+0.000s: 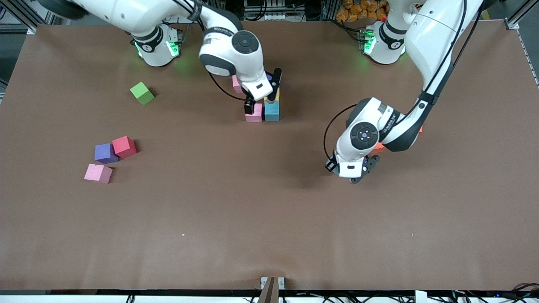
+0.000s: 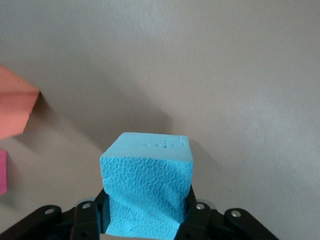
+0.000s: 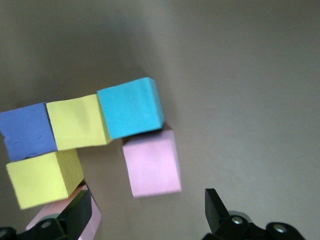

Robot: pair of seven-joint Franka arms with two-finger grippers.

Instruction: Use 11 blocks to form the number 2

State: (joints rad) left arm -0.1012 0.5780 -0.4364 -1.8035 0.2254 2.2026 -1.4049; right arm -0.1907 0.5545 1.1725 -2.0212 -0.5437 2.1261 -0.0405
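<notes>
The started number 2 [image 1: 265, 110] lies mid-table: in the right wrist view, a dark blue-purple cube [image 3: 27, 131], a yellow cube [image 3: 79, 121] and a light blue cube [image 3: 131, 107] form a row, with a pink cube [image 3: 152, 162], a second yellow cube [image 3: 44, 178] and another pink cube [image 3: 92, 217] beside it. My right gripper [image 1: 263, 96] hangs open over these cubes, empty [image 3: 147, 210]. My left gripper [image 1: 363, 171] is shut on a light blue cube [image 2: 147, 180], above bare table toward the left arm's end. Red [image 1: 124, 146], purple [image 1: 105, 153] and pink [image 1: 98, 173] cubes lie loose toward the right arm's end.
A green cube [image 1: 142, 93] sits alone near the right arm's base. Orange-red cubes [image 1: 380, 147] peek out from under the left arm; one orange cube shows in the left wrist view [image 2: 15, 107]. The brown table [image 1: 269, 219] stretches wide toward the front camera.
</notes>
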